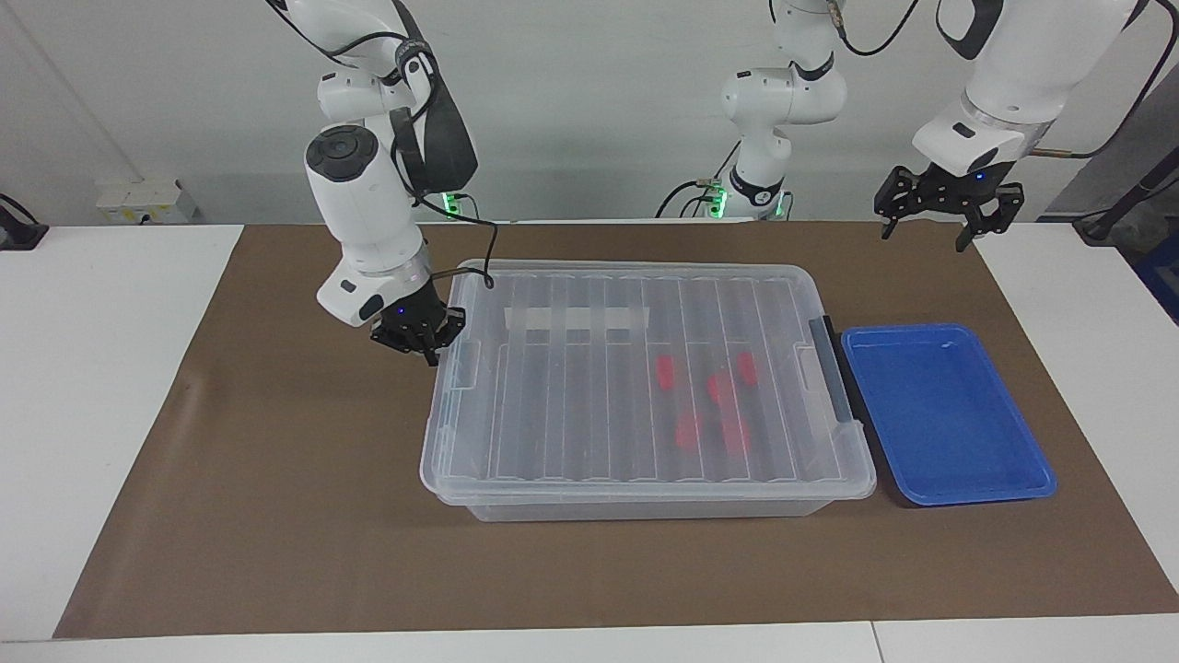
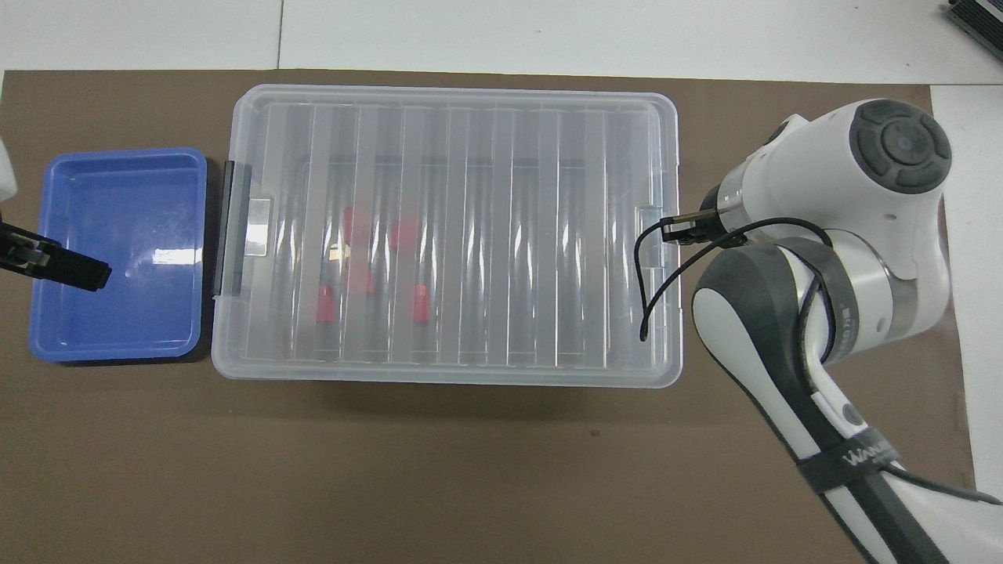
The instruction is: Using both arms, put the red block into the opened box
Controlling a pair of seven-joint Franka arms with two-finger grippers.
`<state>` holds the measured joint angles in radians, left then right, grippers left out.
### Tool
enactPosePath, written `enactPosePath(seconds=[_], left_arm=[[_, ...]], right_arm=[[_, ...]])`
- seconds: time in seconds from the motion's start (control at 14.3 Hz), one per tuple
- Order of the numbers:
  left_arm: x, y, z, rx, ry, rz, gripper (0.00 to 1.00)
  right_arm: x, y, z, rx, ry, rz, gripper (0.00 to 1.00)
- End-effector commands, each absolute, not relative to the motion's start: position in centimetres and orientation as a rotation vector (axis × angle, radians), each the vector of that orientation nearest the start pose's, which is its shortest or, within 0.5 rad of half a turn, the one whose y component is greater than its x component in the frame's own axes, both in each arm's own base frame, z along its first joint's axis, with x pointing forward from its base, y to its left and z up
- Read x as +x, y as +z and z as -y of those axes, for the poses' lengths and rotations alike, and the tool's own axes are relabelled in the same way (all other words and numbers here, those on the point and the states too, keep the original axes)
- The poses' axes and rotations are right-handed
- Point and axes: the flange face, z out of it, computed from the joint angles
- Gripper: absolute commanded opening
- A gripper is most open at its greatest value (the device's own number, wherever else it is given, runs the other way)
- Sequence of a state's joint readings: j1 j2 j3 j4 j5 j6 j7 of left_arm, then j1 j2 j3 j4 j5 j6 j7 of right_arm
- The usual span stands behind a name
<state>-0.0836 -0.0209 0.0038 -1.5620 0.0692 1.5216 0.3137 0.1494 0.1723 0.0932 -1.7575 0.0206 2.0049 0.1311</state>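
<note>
The clear box (image 1: 645, 502) (image 2: 447, 374) stands mid-mat with its ribbed lid (image 1: 589, 387) (image 2: 486, 235) lying flat on it. Several red blocks (image 1: 718, 391) (image 2: 406, 232) show through the lid, inside the box toward its black handle bar (image 1: 834, 373) (image 2: 233, 227). My right gripper (image 1: 424, 343) is shut and low, its tips against the lid's end at the right arm's end of the table; in the overhead view its wrist partly covers it. My left gripper (image 1: 924, 235) hangs open and empty, raised over the blue tray, where one of its fingers (image 2: 74, 272) shows.
A shallow blue tray (image 1: 949, 488) (image 2: 43, 329) with nothing in it lies on the brown mat beside the box's handle end. A black cable (image 2: 646, 290) from the right arm hangs over the lid's end.
</note>
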Motion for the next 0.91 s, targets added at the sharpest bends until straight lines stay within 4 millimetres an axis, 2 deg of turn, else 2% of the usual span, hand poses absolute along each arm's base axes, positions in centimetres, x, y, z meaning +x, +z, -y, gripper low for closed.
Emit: enactPosePath(seconds=[0.0,0.14,0.28,0.56,0.63,0.7,0.77,0.84], left_arm=[[53.8,64.1,3.3,-3.029,0.049,-0.595,1.0],[53.8,64.1,3.3,-3.029,0.051,-0.595,1.0],[53.8,64.1,3.3,-3.029,0.051,-0.595,1.0],[53.8,64.1,3.3,-3.029,0.049,-0.595,1.0],[53.8,64.1,3.3,-3.029,0.049,-0.595,1.0],[53.8,64.1,3.3,-3.029,0.051,-0.595,1.0],[53.8,64.1,3.3,-3.029,0.049,-0.595,1.0],[53.8,64.1,3.3,-3.029,0.051,-0.595,1.0]], right_arm=[[59.8,47.7,-14.4,-3.066,-0.108,0.142,0.0],[59.6,48.6,-13.5,-3.069,-0.111,0.115,0.0],[59.4,49.7,-11.2,-3.075,-0.102,0.057,0.0],[58.7,52.4,-8.0,-3.091,-0.126,-0.06,0.0],[58.3,53.3,-7.8,-3.089,-0.137,-0.106,0.26],[58.0,54.0,-7.6,-3.086,-0.153,-0.179,0.68],[57.5,55.3,-7.4,-3.076,-0.18,-0.267,1.0],[57.0,56.4,-6.9,-3.075,-0.179,-0.306,1.0]])
